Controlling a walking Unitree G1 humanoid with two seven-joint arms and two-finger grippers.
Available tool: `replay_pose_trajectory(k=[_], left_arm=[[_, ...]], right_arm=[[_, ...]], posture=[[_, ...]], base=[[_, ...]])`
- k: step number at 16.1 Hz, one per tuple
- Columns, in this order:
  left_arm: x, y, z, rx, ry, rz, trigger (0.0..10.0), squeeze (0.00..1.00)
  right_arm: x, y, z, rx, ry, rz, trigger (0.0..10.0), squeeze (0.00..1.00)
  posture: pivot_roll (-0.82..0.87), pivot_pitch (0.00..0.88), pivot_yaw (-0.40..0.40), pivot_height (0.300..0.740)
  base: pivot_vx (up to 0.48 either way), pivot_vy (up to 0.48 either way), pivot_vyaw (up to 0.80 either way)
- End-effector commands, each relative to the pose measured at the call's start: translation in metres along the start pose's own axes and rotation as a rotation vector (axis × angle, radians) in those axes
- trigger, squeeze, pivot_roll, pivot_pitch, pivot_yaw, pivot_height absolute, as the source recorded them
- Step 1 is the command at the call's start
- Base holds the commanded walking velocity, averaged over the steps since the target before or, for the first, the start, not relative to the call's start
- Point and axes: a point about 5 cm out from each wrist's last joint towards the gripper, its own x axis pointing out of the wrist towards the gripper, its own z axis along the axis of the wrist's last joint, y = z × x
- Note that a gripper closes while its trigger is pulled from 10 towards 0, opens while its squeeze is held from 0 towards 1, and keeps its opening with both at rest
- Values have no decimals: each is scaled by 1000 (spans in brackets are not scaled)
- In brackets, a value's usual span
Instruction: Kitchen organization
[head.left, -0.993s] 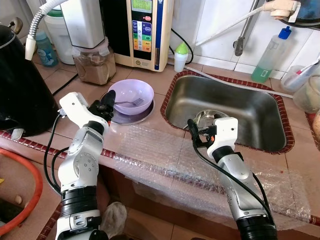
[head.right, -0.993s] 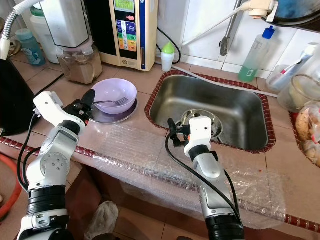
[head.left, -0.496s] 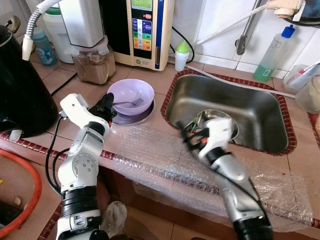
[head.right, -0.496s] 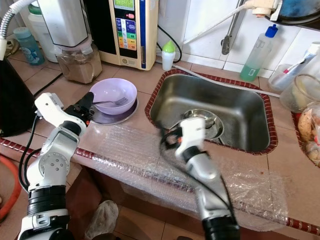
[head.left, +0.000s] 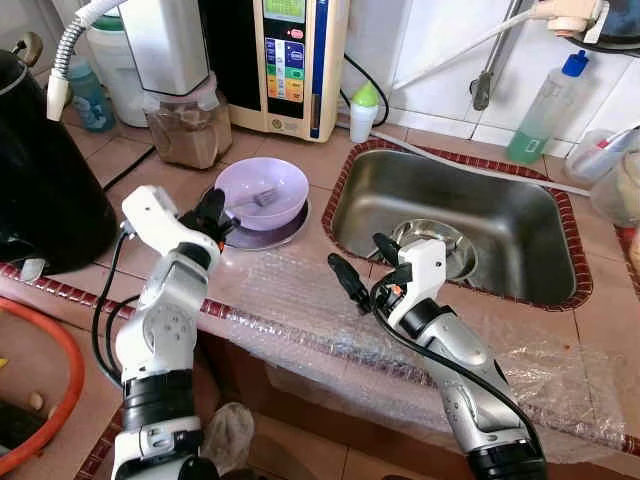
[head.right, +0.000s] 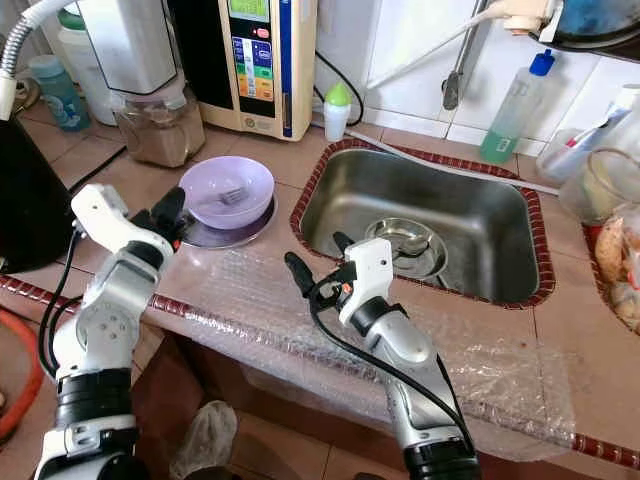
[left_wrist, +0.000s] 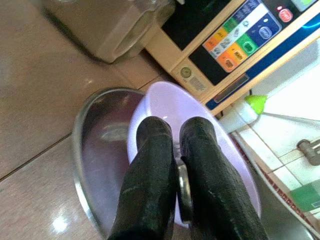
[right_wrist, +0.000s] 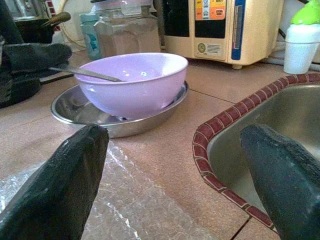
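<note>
left eye view: the left arm is bent at the elbow and reaches forward over the tiled counter (head.left: 300, 165), its left gripper (head.left: 213, 212) at the near rim of the lilac bowl (head.left: 262, 190). the bowl sits in a shallow steel plate (head.left: 268, 237) just left of the sink (head.left: 450, 220). a fork (head.left: 255, 200) lies in the bowl with its handle toward that gripper. the right arm rises from below and angles to the left over the sheet of bubble wrap (head.left: 330, 310), the right gripper (head.left: 362, 262) spread wide, one finger over the wrap and the other by the sink's edge. a round steel dish (head.left: 440, 243) lies in the sink's bottom.

right eye view: same layout; a brown-filled jar (head.right: 153, 128) and a cream appliance with coloured buttons (head.right: 258, 60) stand behind the bowl, a green-capped bottle (head.right: 335, 110) beside them.

left wrist view: the two black fingers (left_wrist: 155, 180) are pressed close together, clamped on the fork's metal handle, over the bowl's rim and the plate.

right wrist view: the fingers (right_wrist: 75, 170) stand far apart, nothing between them; beyond them are the bowl on its plate, the fork handle running out to the left gripper, and the sink's brown-tiled edge.
</note>
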Motion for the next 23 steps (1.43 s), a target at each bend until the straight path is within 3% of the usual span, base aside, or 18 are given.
replay_pose_trajectory(k=[1,5,10,11,12,13,14,15,16,18,19,20,23], left_arm=[[2,-2,0,1,13,6,0,0],[2,-6,7,60,-17,-32,0,0],[3,-34,38,189,-143,-175,0,0],[3,-44,42,247,-153,-217,0,0],[3,-64,44,392,-152,-309,0,0],[2,-73,43,429,-150,-361,0,0],[-2,-95,38,473,-144,-476,0,0],[-4,-103,32,512,-129,-526,0,0],[-6,-112,21,582,-93,-594,0,0],[-9,-124,2,639,-32,-684,0,0],[-9,-124,2,639,-32,-684,0,0],[-12,-131,-16,687,35,-761,0,0],[-19,-134,-36,765,134,-859,0,0]], right_arm=[[2,0,3,-7,-1,8,10000,0],[4,3,1,-25,11,37,10000,0],[11,-4,13,-122,-32,-2,10000,0],[12,-8,18,-177,-59,-36,10000,0],[14,-16,28,-279,-104,-103,10000,0],[15,-17,31,-318,-113,-121,10000,0],[17,-20,37,-379,-134,-145,10000,0],[18,-21,40,-430,-141,-152,10000,0],[18,-23,44,-549,-149,-166,10000,0],[19,-23,46,-669,-162,-171,10000,0],[19,-23,46,-669,-162,-171,10000,0],[19,-20,40,-699,-153,-159,10000,0],[19,-20,31,-739,-125,-158,10000,0]], posture=[[-16,0,7,740],[-12,0,8,740],[-8,0,5,740],[-8,0,2,740],[0,0,-3,740],[0,0,-3,740],[-3,0,-2,740],[-3,0,-2,740],[-3,0,-2,740],[-7,0,3,740],[-7,0,3,740],[-11,0,11,740],[-19,0,21,740]], base=[[0,0,0],[0,0,0],[0,0,0],[0,0,0],[0,0,0],[0,0,0],[0,0,0],[0,0,0],[0,0,0],[0,0,0],[0,0,0],[0,0,0],[0,0,0]])
